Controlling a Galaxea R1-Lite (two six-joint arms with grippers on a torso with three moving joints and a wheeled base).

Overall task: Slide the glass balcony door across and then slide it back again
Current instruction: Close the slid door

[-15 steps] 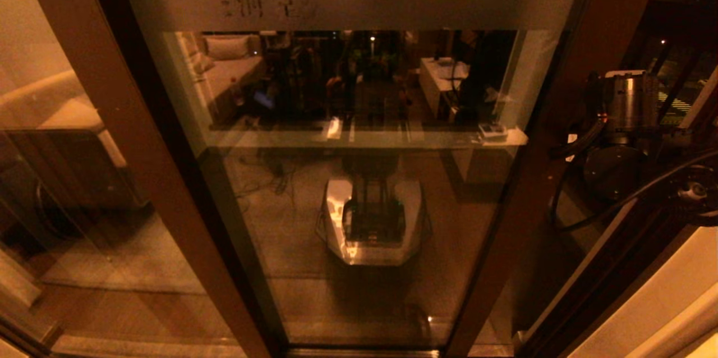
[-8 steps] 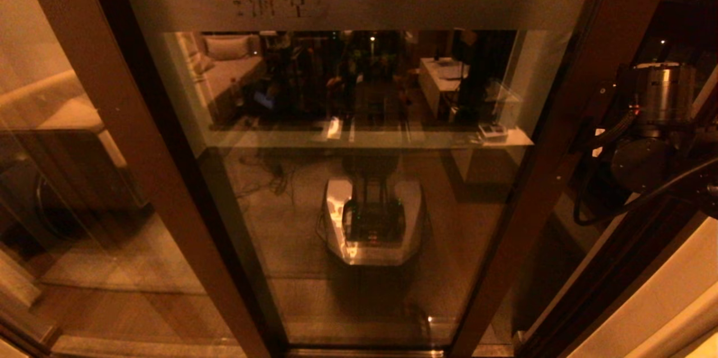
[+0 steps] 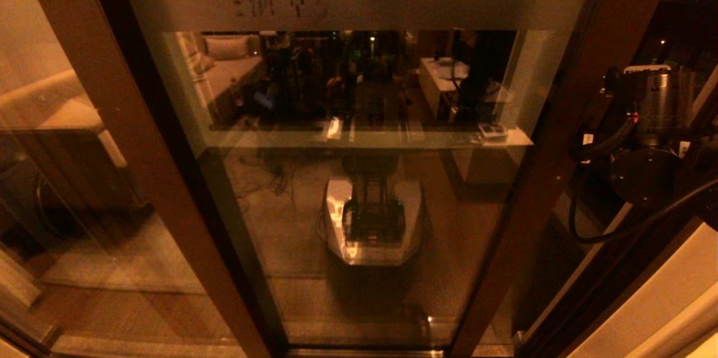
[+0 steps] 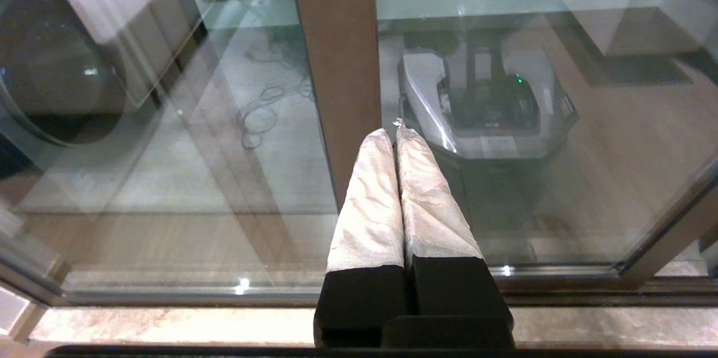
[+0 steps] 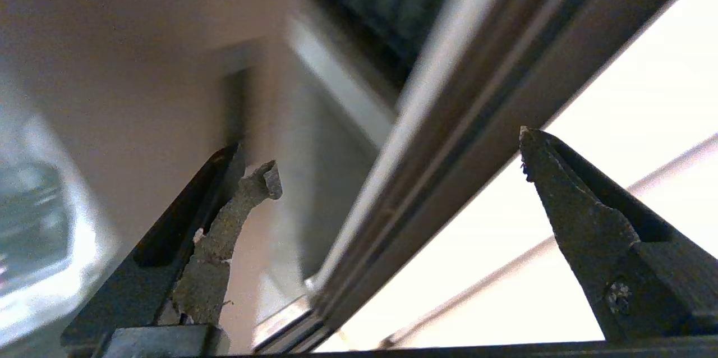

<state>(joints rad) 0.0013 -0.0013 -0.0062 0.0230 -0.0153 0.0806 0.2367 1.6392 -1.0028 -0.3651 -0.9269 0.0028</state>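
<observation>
Glass balcony door [image 3: 359, 178], dark brown frame, frosted band on top.
Right gripper [image 5: 392, 161] jaws spread wide, empty; left gripper [image 4: 395, 132] jaws pressed together, empty.

Glass balcony door [image 3: 359, 189]: clear pane, dark brown frame, grey frosted horizontal band [image 3: 364, 0] bearing dark characters. Fixed post [image 4: 336, 60]: lighter brown. Left gripper [image 4: 396, 133]: white wrapped fingers, black bases. Right gripper [image 5: 392, 159]: dark fingers, one with torn grey padding.
</observation>
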